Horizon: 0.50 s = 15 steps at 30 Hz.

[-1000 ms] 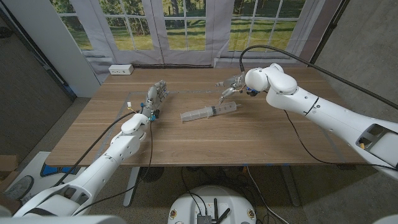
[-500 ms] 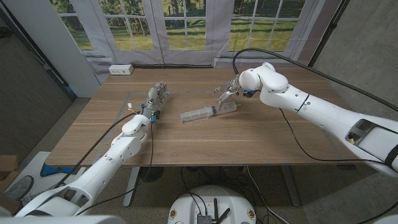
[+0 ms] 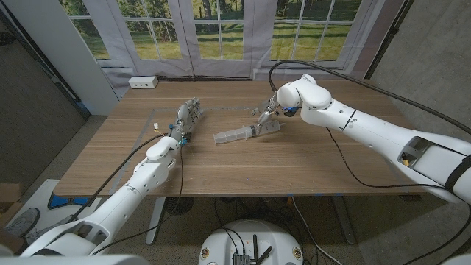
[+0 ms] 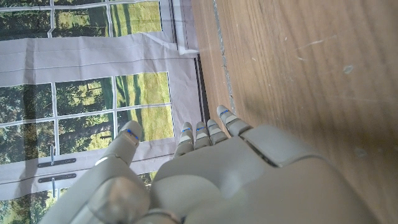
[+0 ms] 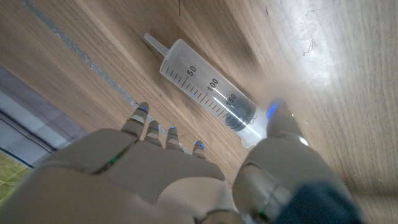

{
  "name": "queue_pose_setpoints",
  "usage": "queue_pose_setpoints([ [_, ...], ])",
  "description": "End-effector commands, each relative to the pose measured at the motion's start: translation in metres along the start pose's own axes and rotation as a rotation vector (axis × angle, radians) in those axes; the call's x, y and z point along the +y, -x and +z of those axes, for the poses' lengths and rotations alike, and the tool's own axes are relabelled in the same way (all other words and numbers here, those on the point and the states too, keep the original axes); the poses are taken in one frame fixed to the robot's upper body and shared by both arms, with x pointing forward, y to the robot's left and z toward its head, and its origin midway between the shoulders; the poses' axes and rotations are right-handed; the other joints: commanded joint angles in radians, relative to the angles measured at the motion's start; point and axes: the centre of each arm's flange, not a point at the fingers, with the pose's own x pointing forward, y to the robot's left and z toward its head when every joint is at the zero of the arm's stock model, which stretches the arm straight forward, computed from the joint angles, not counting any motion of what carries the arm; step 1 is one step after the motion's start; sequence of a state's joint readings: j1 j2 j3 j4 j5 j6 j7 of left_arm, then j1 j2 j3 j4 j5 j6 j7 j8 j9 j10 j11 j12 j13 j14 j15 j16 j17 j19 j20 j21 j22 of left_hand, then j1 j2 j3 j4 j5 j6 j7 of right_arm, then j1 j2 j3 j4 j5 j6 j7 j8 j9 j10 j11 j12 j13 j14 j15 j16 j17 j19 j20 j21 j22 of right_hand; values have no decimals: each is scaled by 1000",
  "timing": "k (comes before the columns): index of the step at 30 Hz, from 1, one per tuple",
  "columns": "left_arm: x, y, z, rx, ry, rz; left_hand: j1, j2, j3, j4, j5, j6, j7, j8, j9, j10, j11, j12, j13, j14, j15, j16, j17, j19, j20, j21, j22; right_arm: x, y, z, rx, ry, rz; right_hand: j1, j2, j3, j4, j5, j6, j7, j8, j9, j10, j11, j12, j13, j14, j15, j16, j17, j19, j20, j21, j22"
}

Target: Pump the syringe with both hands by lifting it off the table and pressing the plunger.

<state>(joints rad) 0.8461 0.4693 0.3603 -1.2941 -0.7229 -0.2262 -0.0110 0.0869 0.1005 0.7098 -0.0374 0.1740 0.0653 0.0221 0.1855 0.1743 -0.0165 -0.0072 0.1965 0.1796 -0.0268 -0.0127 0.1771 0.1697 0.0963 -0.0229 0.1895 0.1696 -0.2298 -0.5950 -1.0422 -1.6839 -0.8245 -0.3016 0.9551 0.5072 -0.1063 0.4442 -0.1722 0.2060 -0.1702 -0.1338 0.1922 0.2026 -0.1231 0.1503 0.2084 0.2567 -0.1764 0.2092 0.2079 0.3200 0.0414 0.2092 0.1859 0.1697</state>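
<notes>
While our left hand [image 3: 188, 112] waits spread and empty, our right hand [image 3: 266, 110] hovers open-fingered, holding nothing, over the plunger end of the syringe [image 3: 247, 132] lying crosswise on the desk [image 3: 243, 165].

Lying flat on the wooden tabletop near its middle: a large clear plastic syringe [image 3: 246, 132], long axis running across the table and slightly angled. Showing a transparent barrel printed with black graduation lines and the numerals 50, 100 and 150 in the right wrist view [image 5: 205, 93]. Pointing its short tapered nozzle toward the robot's right. Carrying a dark plunger seal deep inside the barrel, close to the flange end. Extending its plunger rod toward the robot's left.
</notes>
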Motion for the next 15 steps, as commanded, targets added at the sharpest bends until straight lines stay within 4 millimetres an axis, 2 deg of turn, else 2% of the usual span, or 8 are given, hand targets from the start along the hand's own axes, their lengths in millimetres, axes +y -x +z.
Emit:
queue_pose_setpoints([
  [1, -4, 3, -7, 15, 14, -3, -12, 73, 6, 6, 2, 9, 2, 5, 5, 8, 2, 3, 1, 8, 1, 5, 3, 7, 3, 7, 3, 6, -13, 3, 18, 10, 34, 17, 7, 7, 2, 0, -91, 0, 7, 2, 16, 1, 12, 4, -28, 5, 10, 4, 4, -1, 4, 3],
  [6, -5, 4, -8, 17, 15, -6, -13, 73, 7, 7, 2, 11, 2, 5, 5, 11, 3, 4, 1, 8, 0, 5, 4, 8, 3, 8, 4, 9, -16, 4, 30, 12, 44, 24, 10, 10, 2, 1, -89, -3, 11, 2, 24, -8, 17, 6, -19, 5, 14, 4, 10, -1, 6, 3],
  [8, -6, 4, -9, 17, 17, -7, -13, 73, 8, 7, 2, 13, 4, 6, 5, 11, 3, 3, 1, 9, 1, 5, 3, 8, 2, 8, 4, 11, -18, 4, 34, 15, 47, 32, 13, 14, 2, 2, -83, -4, 16, 3, 41, -20, 25, 8, -8, 4, 19, 4, 17, -2, 9, 3],
  [11, -7, 5, -10, 19, 20, -9, -13, 72, 9, 7, 2, 14, 2, 6, 5, 12, 1, 4, 1, 9, 0, 5, 3, 10, 2, 8, 4, 12, -19, 4, 36, 8, 38, 40, 15, 17, 1, 3, -73, -3, 21, 4, 62, -23, 34, 11, 1, 5, 23, 4, 25, -2, 11, 3],
  [14, -7, 7, -11, 22, 21, -7, -13, 73, 9, 8, 2, 15, 4, 6, 5, 13, 1, 4, 1, 9, 1, 4, 3, 10, 3, 8, 4, 12, -19, 4, 42, 2, 22, 49, 17, 21, 2, 4, -53, -3, 30, 4, 82, -32, 43, 14, 19, -3, 31, 4, 35, -2, 13, 3],
  [15, -7, 8, -11, 22, 21, -6, -13, 73, 9, 8, 2, 15, 3, 6, 5, 14, 0, 4, 1, 10, 1, 5, 3, 10, 4, 8, 4, 12, -19, 4, 43, 2, 20, 58, 16, 23, 2, 4, -38, -5, 37, 5, 111, -43, 54, 17, 44, -16, 41, 3, 50, -4, 16, 3],
])
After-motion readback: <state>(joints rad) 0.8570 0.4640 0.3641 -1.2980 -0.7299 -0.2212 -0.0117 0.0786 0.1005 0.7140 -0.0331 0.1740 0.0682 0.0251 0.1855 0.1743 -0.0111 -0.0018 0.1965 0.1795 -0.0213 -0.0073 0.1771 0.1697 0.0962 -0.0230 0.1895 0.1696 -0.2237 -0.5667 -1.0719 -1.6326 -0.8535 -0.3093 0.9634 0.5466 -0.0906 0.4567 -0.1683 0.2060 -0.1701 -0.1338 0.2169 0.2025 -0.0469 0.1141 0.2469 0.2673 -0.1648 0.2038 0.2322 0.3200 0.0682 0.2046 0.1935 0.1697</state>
